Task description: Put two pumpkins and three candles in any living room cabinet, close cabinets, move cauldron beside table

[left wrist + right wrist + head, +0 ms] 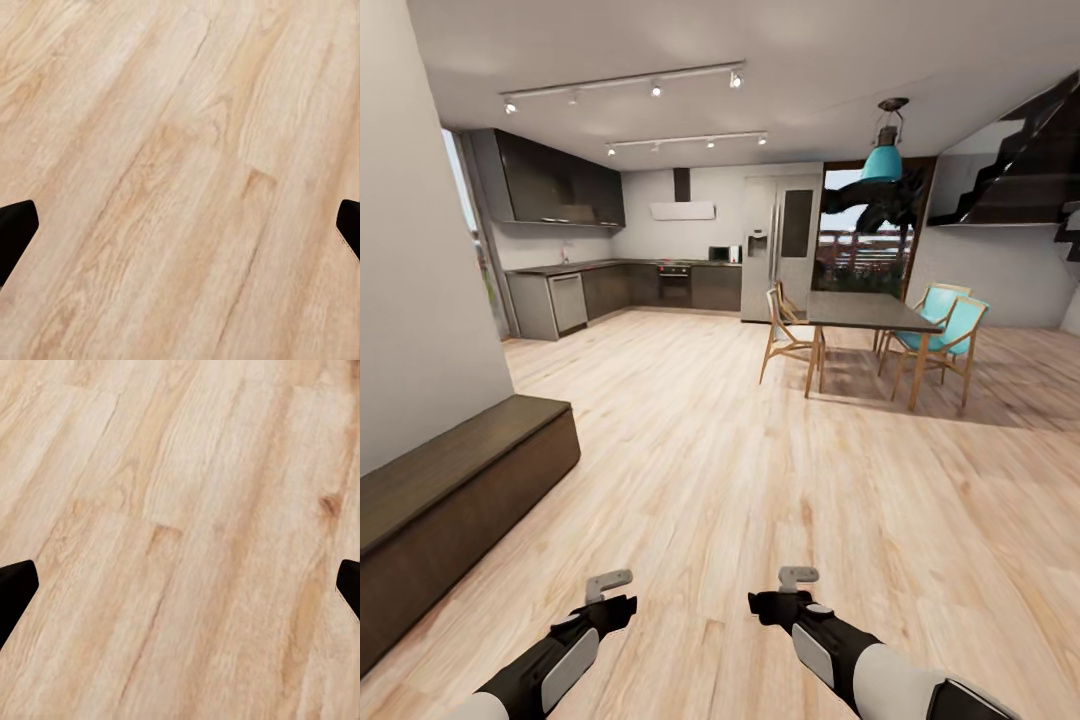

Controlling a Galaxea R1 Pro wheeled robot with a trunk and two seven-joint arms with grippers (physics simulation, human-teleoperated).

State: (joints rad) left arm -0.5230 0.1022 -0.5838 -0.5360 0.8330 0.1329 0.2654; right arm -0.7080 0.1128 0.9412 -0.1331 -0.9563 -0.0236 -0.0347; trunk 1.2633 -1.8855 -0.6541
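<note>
Your left claw (pixel 610 590) and right claw (pixel 792 587) hang spread and empty over the wood floor (pixel 760 480); left of them the cabinet (pixel 455 495) sits closed. Its handleless drawer fronts look stiff; hook an edge.

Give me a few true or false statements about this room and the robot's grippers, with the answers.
1. The long dark cabinet stands along the wall on the robot's left. True.
2. The left gripper holds a pumpkin. False: it is open, holding nothing.
3. Turquoise chairs stand at the dining table. True.
4. The right gripper hangs over a rug. False: bare wood floor lies below.
5. The cabinet's drawers are pulled out. False: its front looks shut.
</note>
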